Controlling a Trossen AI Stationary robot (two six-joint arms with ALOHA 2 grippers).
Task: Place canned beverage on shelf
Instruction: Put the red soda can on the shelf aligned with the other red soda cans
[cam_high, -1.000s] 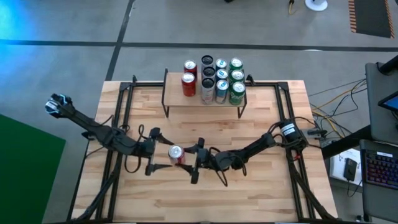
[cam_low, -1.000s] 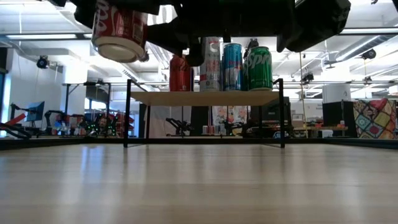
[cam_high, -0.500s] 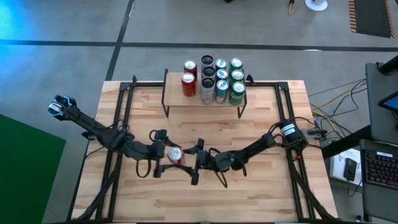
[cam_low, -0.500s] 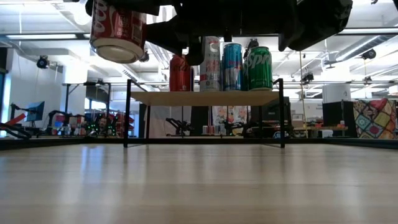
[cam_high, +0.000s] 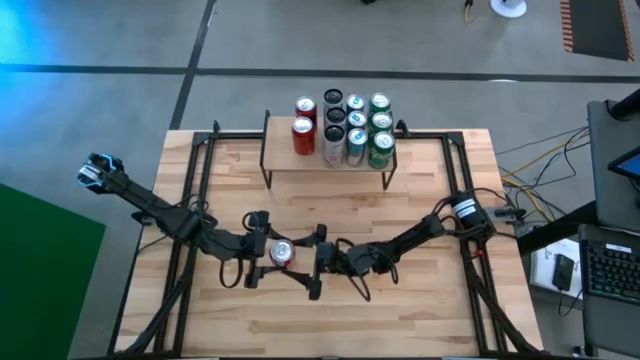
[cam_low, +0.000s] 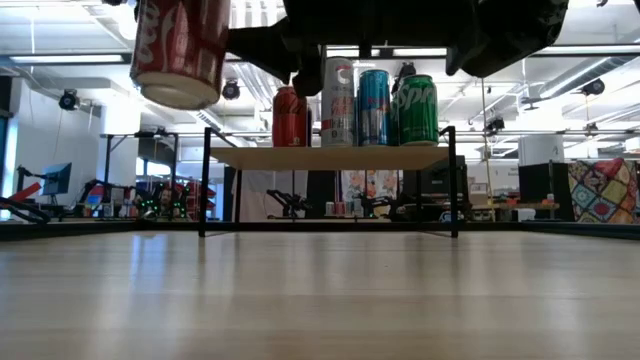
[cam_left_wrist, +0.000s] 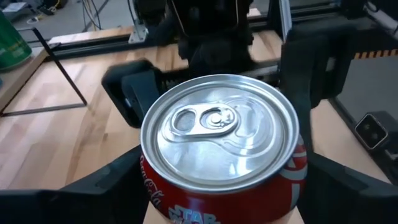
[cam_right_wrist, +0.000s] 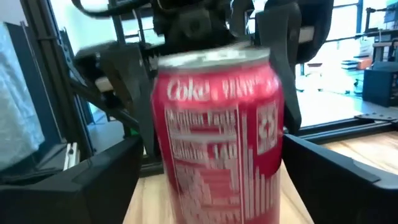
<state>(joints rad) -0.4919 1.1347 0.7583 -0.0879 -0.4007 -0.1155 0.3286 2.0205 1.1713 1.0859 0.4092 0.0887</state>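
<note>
A red cola can (cam_high: 283, 252) hangs in the air over the middle of the table, top up and a little tilted in the low view (cam_low: 180, 50). My left gripper (cam_high: 268, 252) comes from the table's left and is shut on the can. My right gripper (cam_high: 301, 258) faces it from the right. It is open, with a finger on either side of the can (cam_right_wrist: 217, 130) and a gap to each. The shelf (cam_high: 325, 160) stands at the table's far edge on thin black legs. Several cans stand on it. My left gripper pinches the can's round side wall (cam_left_wrist: 149, 177) between its two fingers (cam_left_wrist: 99, 183), one on each opposite side. The fingers come nearly level from the table's left, slanting a little downward. The can is lifted clear of the table, top up and slightly tilted.
The cans on the shelf (cam_low: 330, 157) fill its middle and right (cam_low: 355, 105); its left part is bare board. Black frame rails (cam_high: 195, 200) run along the table's left and right sides. Bare wood lies between the arms and the shelf.
My left gripper has come toward the table's right, up to the can, and taken hold of it. In the low view the can has shifted a little sideways and tipped slightly. My right arm has kept its place.
</note>
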